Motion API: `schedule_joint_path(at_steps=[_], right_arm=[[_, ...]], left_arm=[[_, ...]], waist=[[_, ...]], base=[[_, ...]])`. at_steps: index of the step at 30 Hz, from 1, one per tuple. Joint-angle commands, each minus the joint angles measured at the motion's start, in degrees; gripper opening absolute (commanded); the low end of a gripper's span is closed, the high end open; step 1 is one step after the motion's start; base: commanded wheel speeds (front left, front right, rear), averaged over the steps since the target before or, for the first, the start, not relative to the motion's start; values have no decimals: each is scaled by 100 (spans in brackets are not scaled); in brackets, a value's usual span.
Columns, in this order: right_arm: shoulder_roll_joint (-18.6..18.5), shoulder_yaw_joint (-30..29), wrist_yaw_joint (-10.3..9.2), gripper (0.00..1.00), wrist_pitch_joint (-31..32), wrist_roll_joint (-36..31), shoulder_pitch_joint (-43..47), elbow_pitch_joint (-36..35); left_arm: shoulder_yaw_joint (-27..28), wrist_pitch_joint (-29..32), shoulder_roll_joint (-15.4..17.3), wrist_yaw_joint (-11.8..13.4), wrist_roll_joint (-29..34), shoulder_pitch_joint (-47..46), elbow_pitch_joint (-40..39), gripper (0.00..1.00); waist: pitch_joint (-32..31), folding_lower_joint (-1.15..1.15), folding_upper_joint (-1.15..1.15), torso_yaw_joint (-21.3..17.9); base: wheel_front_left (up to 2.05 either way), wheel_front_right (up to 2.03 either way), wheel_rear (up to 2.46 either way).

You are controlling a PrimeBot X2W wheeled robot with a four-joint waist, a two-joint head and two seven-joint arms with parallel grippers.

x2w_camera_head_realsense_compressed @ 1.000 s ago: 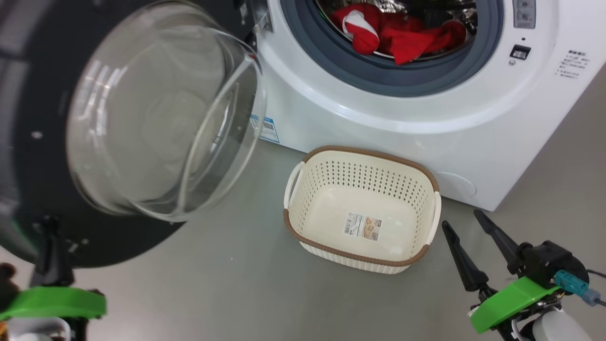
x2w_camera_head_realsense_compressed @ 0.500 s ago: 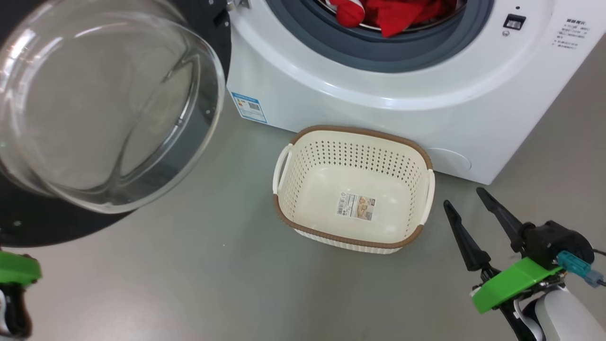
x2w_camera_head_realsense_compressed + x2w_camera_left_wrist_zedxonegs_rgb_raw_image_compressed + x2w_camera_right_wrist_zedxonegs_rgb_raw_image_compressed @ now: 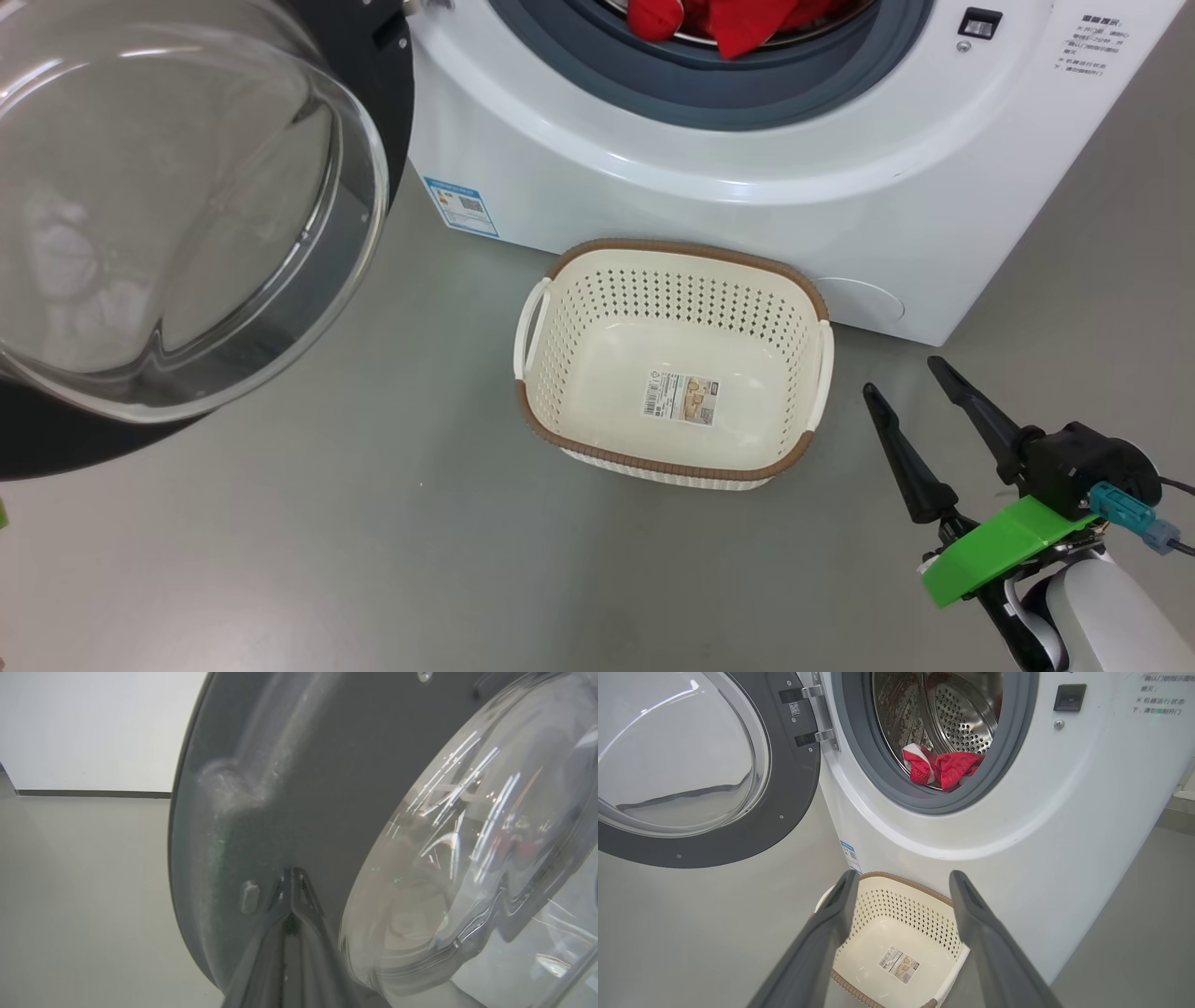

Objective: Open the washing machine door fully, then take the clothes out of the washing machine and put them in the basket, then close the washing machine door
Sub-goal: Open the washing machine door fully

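The washing machine door (image 3: 168,205) stands swung open at the left, glass bowl bulging toward me, black rim behind it. In the left wrist view my left gripper (image 3: 292,895) is shut, its tip against the black inner face of the door (image 3: 280,788) beside the glass. The white washing machine (image 3: 747,187) has the red clothes (image 3: 728,19) lying at the drum mouth, also seen as clothes (image 3: 943,767) in the right wrist view. The cream basket (image 3: 686,248) sits empty on the floor before the machine. My right gripper (image 3: 901,375) hangs open just right of the basket, nothing between its fingers.
Grey floor spreads around the basket and under the door. A blue label (image 3: 459,205) marks the washer's lower left front, and a small black latch socket (image 3: 977,21) sits right of the opening. A white wall with a dark skirting (image 3: 93,794) lies beyond the door.
The head camera has shifted, sliding the scene up and left. The door has swung wider, and my left gripper has passed out of the head view's lower left. The right gripper holds open.
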Motion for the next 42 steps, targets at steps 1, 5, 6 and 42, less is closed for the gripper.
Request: schedule_joint_path(at_steps=[1, 5, 6, 42], right_arm=[[-6, 121, 9, 100, -69, -11, -17, -121], [11, 97, 9, 100, -69, 4, 38, -109], [15, 95, 9, 100, -69, 9, 54, -108], [95, -394, 9, 100, -69, 109, 551, -346]], left_arm=[[164, -29, 404, -13, 14, -142, -105, 0], [128, -29, 332, -14, -45, -79, -144, 0], [115, -29, 305, -14, -60, -50, -169, 0], [-2057, -29, -392, -15, -944, 2696, -3292, 100]], waist=[[-16, 0, 0, 0], [-96, 0, 0, 9], [-118, 0, 0, 11], [-594, 0, 0, -969]], base=[[0, 0, 0], [0, 0, 0], [0, 0, 0], [0, 0, 0]])
